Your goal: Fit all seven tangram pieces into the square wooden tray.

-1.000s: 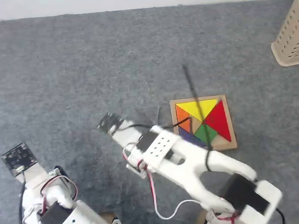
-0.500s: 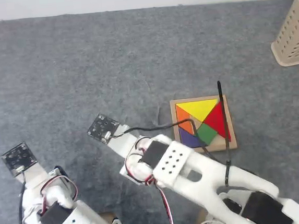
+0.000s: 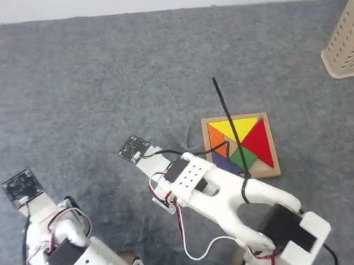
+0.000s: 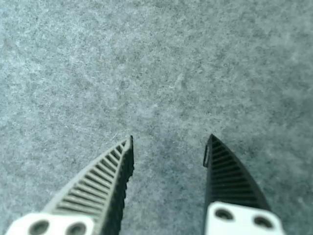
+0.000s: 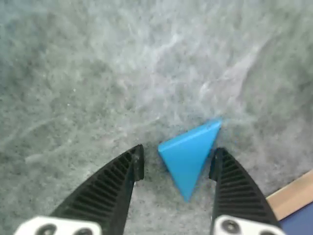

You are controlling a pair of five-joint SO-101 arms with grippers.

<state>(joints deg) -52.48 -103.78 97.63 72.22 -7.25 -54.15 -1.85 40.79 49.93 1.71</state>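
Observation:
The square wooden tray (image 3: 275, 168) lies right of centre on the grey carpet and holds yellow (image 3: 234, 128), red (image 3: 258, 142), orange (image 3: 217, 141), green (image 3: 243, 157) and dark blue (image 3: 223, 162) pieces. A light blue triangle (image 5: 188, 155) lies flat on the carpet between the fingers of my right gripper (image 5: 177, 157), which is open around it; a tray corner (image 5: 292, 192) is close by. In the high view the right arm (image 3: 193, 177) reaches over the carpet just left of the tray. My left gripper (image 4: 168, 147) is open over bare carpet, holding nothing.
A beige perforated container (image 3: 348, 37) stands at the far right edge. A black cable (image 3: 229, 122) rises from the right arm across the tray. The left arm (image 3: 50, 236) sits at the near left corner.
The right arm swung left and back again, ending near where it was a second ago. Its black cable swayed with it. The left arm stayed still.

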